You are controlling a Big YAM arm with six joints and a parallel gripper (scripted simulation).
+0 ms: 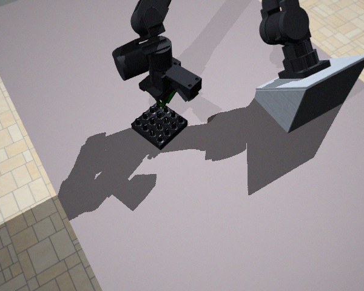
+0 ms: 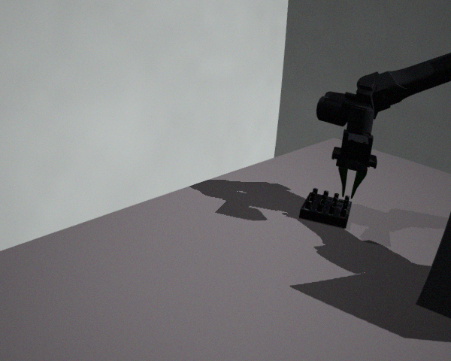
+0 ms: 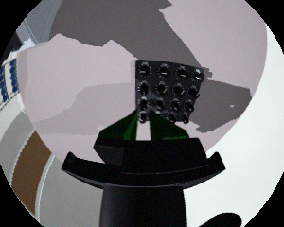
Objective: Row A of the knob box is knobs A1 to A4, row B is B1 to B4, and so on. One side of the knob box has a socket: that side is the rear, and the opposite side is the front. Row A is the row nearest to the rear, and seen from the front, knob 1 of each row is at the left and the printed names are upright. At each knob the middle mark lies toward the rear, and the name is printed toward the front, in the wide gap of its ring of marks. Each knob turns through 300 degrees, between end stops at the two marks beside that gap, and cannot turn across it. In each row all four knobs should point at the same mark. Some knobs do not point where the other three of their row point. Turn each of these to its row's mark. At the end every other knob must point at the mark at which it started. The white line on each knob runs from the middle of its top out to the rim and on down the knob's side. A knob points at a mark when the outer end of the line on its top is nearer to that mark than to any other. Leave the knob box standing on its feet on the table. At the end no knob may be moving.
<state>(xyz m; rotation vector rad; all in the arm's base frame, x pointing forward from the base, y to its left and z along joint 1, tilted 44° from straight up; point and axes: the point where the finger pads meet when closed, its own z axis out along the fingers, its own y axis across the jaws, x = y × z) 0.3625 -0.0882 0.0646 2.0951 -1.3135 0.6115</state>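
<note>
Hanging just above the corner knob [image 2: 346, 199] of the knob box [image 2: 325, 210], the green fingers [image 2: 344, 181] stand partly apart with nothing gripped between them. Behind them the black arm [image 2: 408, 77] reaches in. That box rests flat on the grey tabletop [image 2: 179, 271].
</note>
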